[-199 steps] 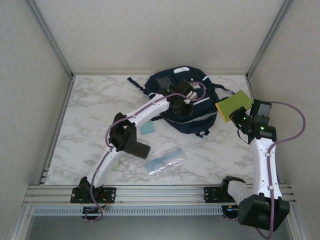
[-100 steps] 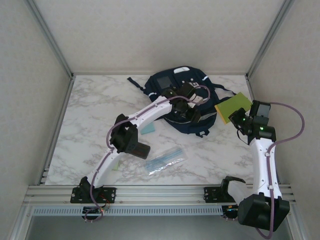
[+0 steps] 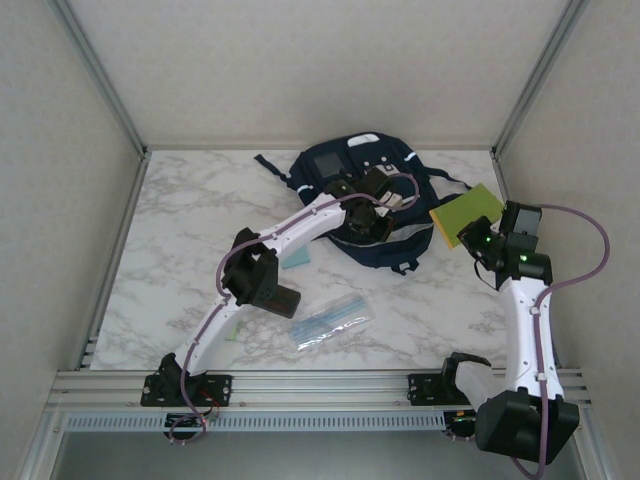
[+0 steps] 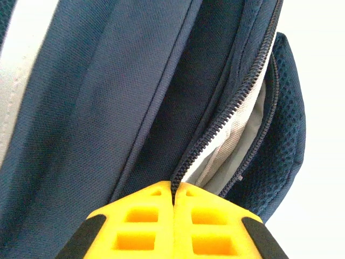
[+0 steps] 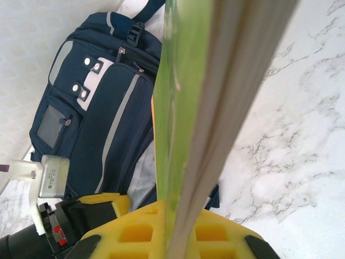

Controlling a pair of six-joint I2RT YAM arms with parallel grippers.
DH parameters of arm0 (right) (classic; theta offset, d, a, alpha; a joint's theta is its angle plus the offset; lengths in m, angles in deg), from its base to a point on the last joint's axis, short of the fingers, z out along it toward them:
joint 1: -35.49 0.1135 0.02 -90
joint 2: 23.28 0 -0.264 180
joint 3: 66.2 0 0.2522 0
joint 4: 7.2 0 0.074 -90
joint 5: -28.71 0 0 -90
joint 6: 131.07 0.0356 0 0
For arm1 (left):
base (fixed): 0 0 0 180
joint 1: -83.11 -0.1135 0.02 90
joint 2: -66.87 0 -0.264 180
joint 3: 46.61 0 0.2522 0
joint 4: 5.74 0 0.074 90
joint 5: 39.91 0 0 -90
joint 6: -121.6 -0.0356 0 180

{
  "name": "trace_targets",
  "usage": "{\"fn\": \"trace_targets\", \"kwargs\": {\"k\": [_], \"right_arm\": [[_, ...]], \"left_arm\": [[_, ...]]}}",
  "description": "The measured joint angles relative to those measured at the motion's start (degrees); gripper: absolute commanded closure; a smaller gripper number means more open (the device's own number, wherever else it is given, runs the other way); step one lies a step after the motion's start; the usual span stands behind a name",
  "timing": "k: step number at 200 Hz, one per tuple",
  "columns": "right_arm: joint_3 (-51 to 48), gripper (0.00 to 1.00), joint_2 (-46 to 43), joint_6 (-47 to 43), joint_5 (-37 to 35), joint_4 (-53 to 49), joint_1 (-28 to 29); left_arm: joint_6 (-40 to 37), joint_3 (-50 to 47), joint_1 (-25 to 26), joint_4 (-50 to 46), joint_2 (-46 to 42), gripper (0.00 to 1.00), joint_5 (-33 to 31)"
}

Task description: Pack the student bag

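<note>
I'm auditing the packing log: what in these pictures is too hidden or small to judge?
Left wrist view: any zipper pull, hidden where the left gripper pinches the student bag, jaws shut.
Left wrist view: the bag's contents, behind grey lining.
Right wrist view: the green book's cover, edge-on in the right gripper.
Top view: a pale green item, mostly under the left arm.

White marbled bench (image 3: pixel 180 230). Lying on it: navy student bag (image 3: pixel 385 252) at the far middle, pale blue card (image 3: pixel 297 258) nearer, clear packet (image 3: pixel 333 320) toward the front, pale green slip (image 3: pixel 232 330) front left.
</note>
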Motion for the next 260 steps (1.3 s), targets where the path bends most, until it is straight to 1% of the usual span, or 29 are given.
{"fn": "trace_targets", "kwargs": {"k": [23, 53, 97, 116, 150, 192, 206, 224, 244, 260], "right_arm": [[-0.09, 1.0, -0.28, 0.02, -0.2, 0.02, 0.0], [-1.16, 1.0, -1.03, 0.76, 0.33, 0.72, 0.0], [-5.64, 1.0, -0.81, 6.43, 7.02, 8.13, 0.15], [-6.69, 1.0, -0.35, 8.76, 7.61, 10.08, 1.14], [-6.58, 1.0, -2.1, 9.62, 5.33, 9.42, 2.71], [-0.39, 1.0, -6.45, 5.14, -1.68, -0.04, 3.19], [0.59, 1.0, -6.64, 4.17, -3.04, -1.44, 3.19], [0.33, 1.0, -6.19, 3.96, -3.08, -2.71, 3.19], [-2.58, 1.0, -5.75, 5.46, -0.5, -1.18, 3.17], [-7.3, 1.0, -4.83, 9.46, 4.7, 4.74, 3.67]], "left_arm": [[2.93, 0.5, -0.52, -0.11, -0.83, 1.0, -0.48], [7.65, 0.55, -2.51, 0.83, -3.23, 1.0, 0.04], [12.7, 0.57, -4.57, 3.65, -6.64, 1.0, 0.83], [13.92, 0.59, -4.59, 4.52, -7.37, 1.0, -0.15], [15.28, 0.72, -4.9, 5.38, -7.56, 1.0, -2.1], [16.37, 2.51, -5.33, 5.84, -7.56, 1.0, -2.19], [16.63, 2.86, -5.55, 6.25, -7.56, 1.0, -2.21], [17.25, 4.17, -5.84, 6.16, -7.52, 1.0, -2.36], [18.03, 7.04, -6.27, 6.25, -7.41, 1.0, -2.4], [18.82, 9.05, -6.69, 6.4, -7.41, 1.0, -2.32]]}}
